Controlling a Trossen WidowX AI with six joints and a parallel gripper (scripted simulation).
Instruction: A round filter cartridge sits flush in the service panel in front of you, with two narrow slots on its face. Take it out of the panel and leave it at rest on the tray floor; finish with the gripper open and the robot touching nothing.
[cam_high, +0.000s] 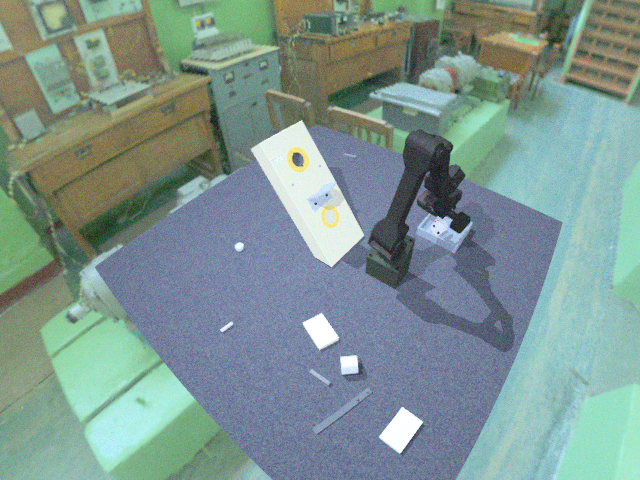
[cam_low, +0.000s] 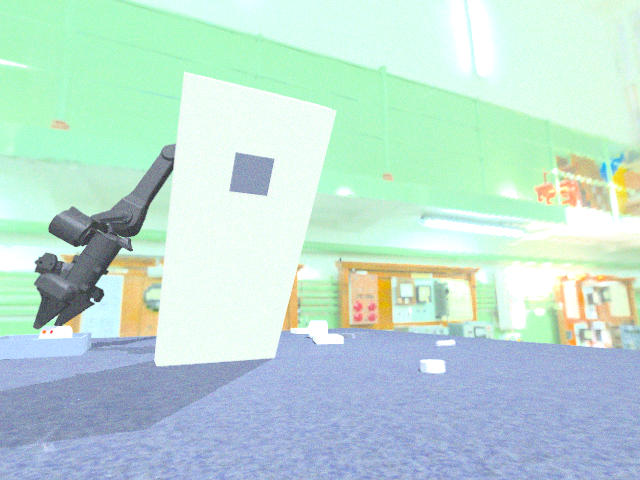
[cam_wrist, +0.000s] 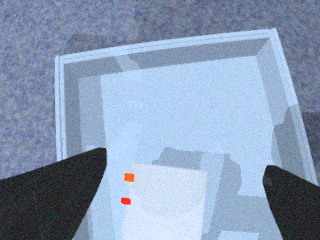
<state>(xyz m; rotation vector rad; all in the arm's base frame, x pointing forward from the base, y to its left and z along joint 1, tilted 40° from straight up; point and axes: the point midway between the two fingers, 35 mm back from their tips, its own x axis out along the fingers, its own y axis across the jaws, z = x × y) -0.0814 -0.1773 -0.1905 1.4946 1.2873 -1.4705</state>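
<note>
The white cartridge (cam_high: 438, 226) (cam_low: 61, 332) (cam_wrist: 167, 200), with small orange and red marks, is in the pale blue tray (cam_high: 435, 242) (cam_low: 31, 349) (cam_wrist: 190, 100). It appears to lie on its side; its lower end is cut off in the wrist view. My gripper (cam_low: 47, 326) (cam_wrist: 185, 165) is open just above it, with one fingertip to each side and visible gaps between. Its slots are not visible. The cream service panel (cam_high: 338, 245) (cam_low: 232, 258) leans upright, and its upper yellow-ringed opening (cam_high: 298, 159) is dark and empty.
The tray's raised walls stand well clear of the fingers. The panel stands on the other side of the arm's base (cam_high: 388, 266). White blocks (cam_high: 320, 331) (cam_high: 349, 364) (cam_high: 401, 429), a grey bar (cam_high: 342, 411) and small pieces lie far from the tray.
</note>
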